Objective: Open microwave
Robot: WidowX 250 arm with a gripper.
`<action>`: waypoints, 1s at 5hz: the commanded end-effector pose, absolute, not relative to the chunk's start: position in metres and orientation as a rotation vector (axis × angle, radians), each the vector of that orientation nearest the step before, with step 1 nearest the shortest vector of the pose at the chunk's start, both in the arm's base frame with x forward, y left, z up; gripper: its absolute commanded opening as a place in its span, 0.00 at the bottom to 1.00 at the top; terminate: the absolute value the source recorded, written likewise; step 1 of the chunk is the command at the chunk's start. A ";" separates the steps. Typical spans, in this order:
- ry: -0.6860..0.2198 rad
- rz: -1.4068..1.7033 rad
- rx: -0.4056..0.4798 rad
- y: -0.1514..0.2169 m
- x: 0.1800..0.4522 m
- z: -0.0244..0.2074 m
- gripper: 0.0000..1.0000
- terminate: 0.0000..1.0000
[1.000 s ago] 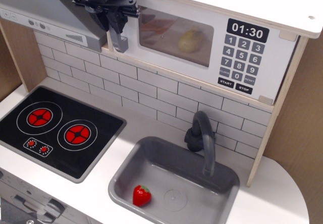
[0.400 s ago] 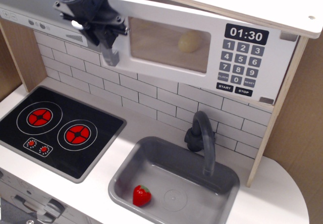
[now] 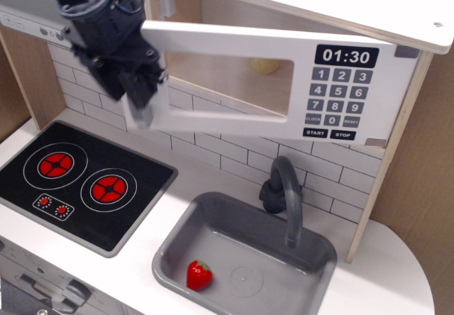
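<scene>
The white toy microwave hangs under the top shelf, with black keypad and clock digits reading 01:30. Its door is swung out toward me on its right hinge, and the pale wood inside shows behind its left edge. A pale round thing shows through the clear window. My black gripper is shut on the grey bar handle at the door's left edge.
A grey slanted range hood sits at the upper left behind my arm. A black two-burner stove is at the left. A grey sink holds a red strawberry, with a grey tap behind it.
My gripper has moved left and toward me while holding the handle. The microwave door has swung from nearly shut to well open.
</scene>
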State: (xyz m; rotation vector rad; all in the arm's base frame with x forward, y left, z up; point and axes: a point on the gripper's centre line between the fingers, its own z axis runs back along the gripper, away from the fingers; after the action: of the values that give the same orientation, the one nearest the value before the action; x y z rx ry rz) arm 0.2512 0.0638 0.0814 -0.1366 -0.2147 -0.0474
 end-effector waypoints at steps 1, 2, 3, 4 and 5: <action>-0.123 0.153 -0.070 0.125 0.254 0.106 1.00 0.00; -0.099 0.180 -0.008 0.153 0.260 0.107 1.00 0.00; -0.043 0.284 0.026 0.183 0.275 0.120 1.00 0.00; -0.101 0.360 -0.001 0.206 0.284 0.135 1.00 0.00; -0.165 0.367 -0.024 0.180 0.305 0.121 1.00 0.00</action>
State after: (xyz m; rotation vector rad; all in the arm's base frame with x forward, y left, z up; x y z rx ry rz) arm 0.3056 0.1798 0.0967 -0.0465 -0.1287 0.3793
